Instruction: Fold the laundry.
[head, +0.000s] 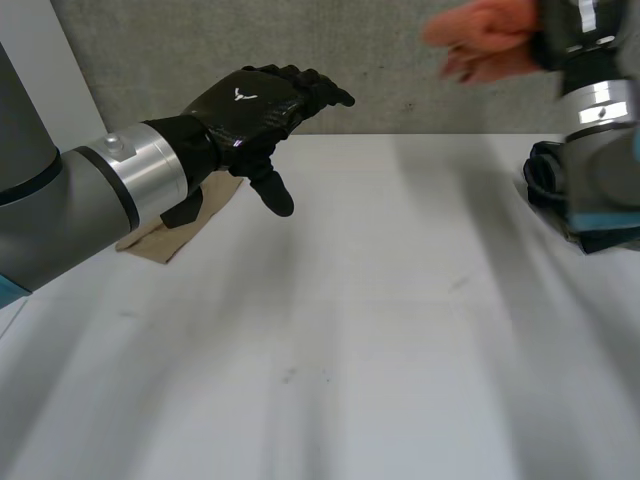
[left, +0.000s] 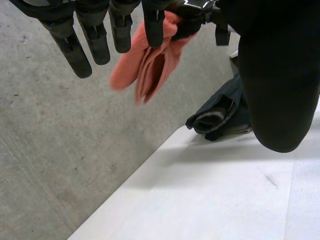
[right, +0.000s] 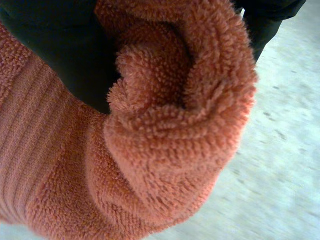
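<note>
- Head view: the left hand (head: 255, 105) is hovering above the table (head: 380, 330) with its fingers straight and thumb apart, gripping nothing; a tan cloth (head: 160, 238) is lying flat on the table beneath its wrist; the right arm (head: 600, 120) is holding an orange towel (head: 480, 40) up in the air, clear of the table; a dark cloth (head: 545, 175) is sitting just beside that arm.
- Left wrist view: the left hand's fingers (left: 72, 50) are hanging straight and spread; beyond them the right hand (left: 195, 12) is clamping the orange towel, which is dangling in loose folds; the dark cloth is lying bundled near the table's edge.
- Right wrist view: the towel is bunching thickly against the right hand's palm, crumpled rather than flat.
- Progress, as a judgement: the tan and dark cloths are possibly done already; the orange towel is not yet folded; laying it down, flattening it and folding it are all remaining.
</note>
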